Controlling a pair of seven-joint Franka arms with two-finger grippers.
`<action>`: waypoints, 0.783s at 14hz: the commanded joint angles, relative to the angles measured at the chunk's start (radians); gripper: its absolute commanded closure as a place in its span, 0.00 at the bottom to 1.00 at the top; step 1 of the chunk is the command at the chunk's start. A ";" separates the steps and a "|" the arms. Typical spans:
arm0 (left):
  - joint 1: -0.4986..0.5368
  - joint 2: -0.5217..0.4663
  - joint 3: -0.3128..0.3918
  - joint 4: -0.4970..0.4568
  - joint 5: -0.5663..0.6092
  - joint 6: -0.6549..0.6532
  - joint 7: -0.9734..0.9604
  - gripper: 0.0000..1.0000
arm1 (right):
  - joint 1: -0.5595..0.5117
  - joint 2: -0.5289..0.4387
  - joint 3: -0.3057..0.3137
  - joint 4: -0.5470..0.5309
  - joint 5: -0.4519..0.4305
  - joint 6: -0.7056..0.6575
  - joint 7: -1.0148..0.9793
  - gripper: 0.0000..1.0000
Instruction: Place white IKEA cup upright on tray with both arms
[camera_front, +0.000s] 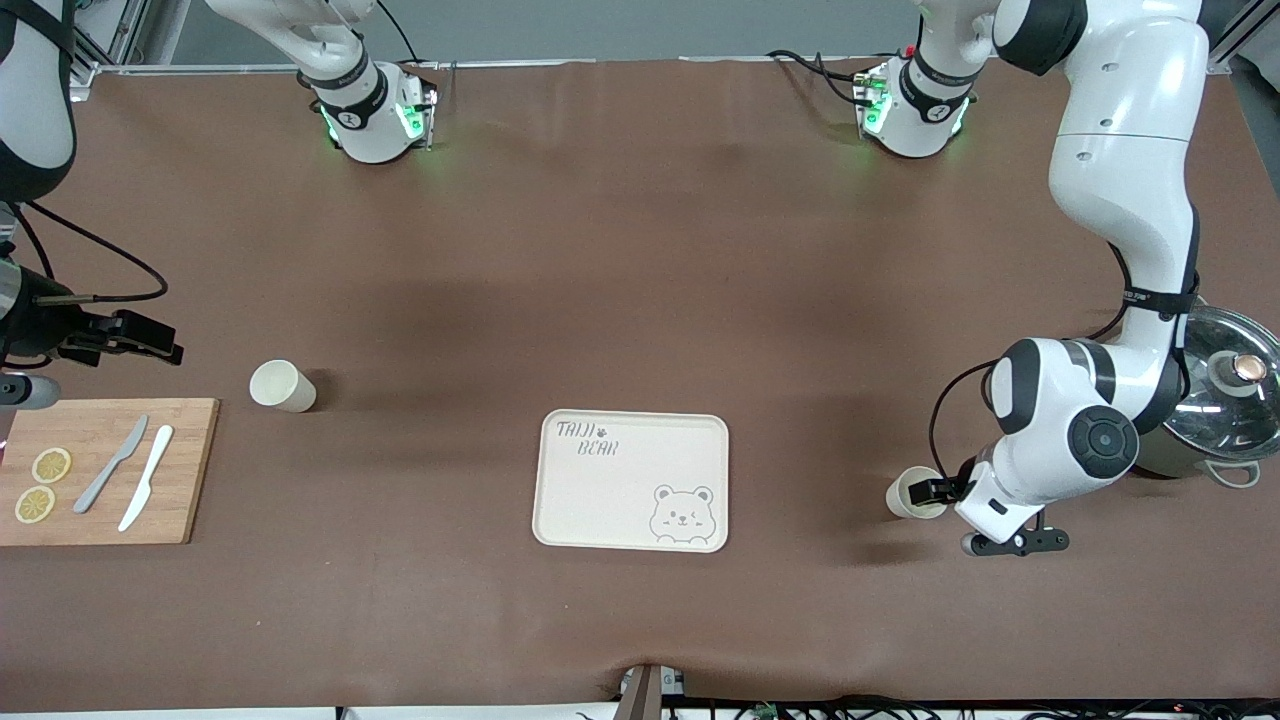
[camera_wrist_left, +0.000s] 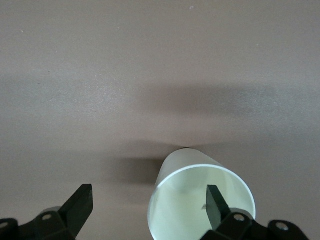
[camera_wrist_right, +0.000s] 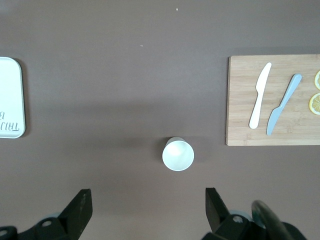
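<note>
Tray (camera_front: 600, 490) lies bare; both end effectors wide, left (camera_front: 935, 490) straddling cup rim (camera_front: 912, 493).

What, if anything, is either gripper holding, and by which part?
Nothing is held. The left gripper is open, one finger inside the rim of a white cup; the right gripper, open, hangs over another white cup.

Even, fairly bright overhead light falls on the brown worktop (camera_front: 620, 300), casting soft broad shadows; glare glints on the steel pot lid (camera_front: 1225, 385). Focus is sharp throughout.
</note>
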 joint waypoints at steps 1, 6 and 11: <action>0.003 0.013 -0.004 -0.007 0.010 0.035 -0.009 0.00 | 0.015 -0.010 0.021 0.019 -0.012 -0.059 0.005 0.00; 0.002 0.027 -0.004 -0.007 0.010 0.052 -0.007 0.00 | -0.014 -0.012 0.019 0.057 0.005 -0.152 -0.004 0.00; 0.008 0.027 -0.004 -0.007 0.010 0.061 -0.003 0.00 | -0.008 0.005 0.018 0.047 0.000 -0.154 -0.004 0.00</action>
